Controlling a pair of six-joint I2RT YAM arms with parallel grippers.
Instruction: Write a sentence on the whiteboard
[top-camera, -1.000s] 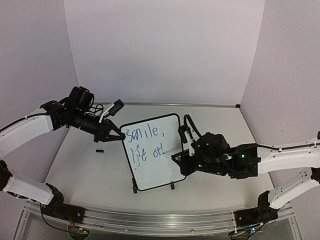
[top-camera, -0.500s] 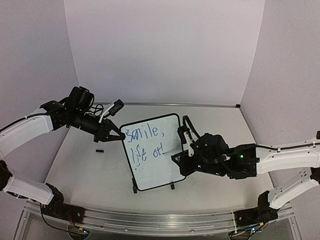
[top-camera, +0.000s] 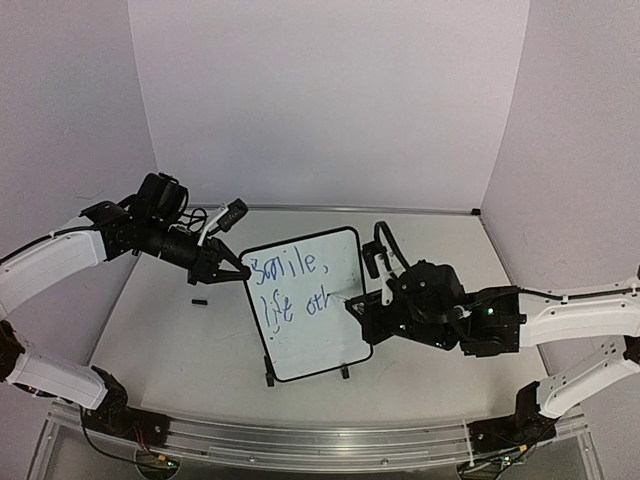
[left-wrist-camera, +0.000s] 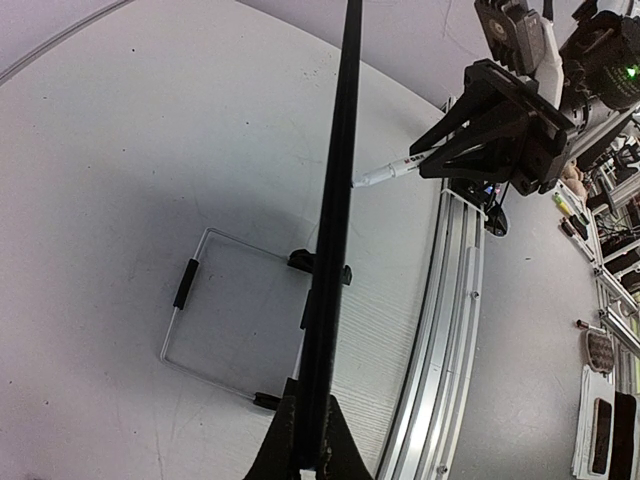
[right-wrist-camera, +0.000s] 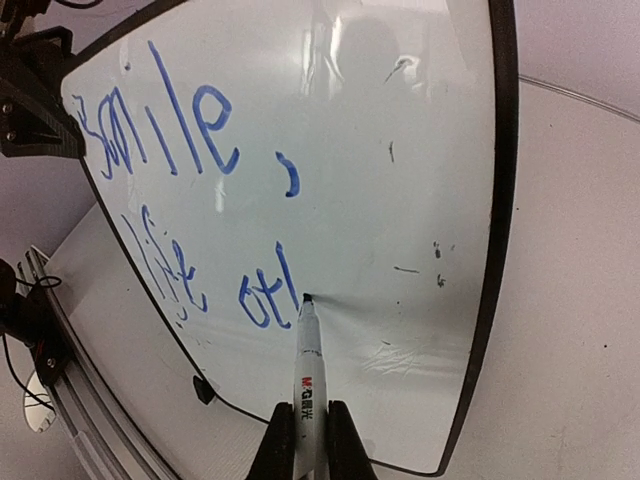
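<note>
left gripper (top-camera: 241, 272) pinched the whiteboard (top-camera: 325, 345) by its left edge, mid table (top-camera: 150, 335); right gripper (right-wrist-camera: 308, 428) pinched a marker (right-wrist-camera: 308, 365), tip on the sentence (right-wrist-camera: 190, 125), second line.

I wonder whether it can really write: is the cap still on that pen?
No, the marker shows its bare dark tip, pressed to the whiteboard.

The table (top-camera: 170, 350) bears the whiteboard (top-camera: 310, 345) and a small black piece (top-camera: 200, 301).
</note>
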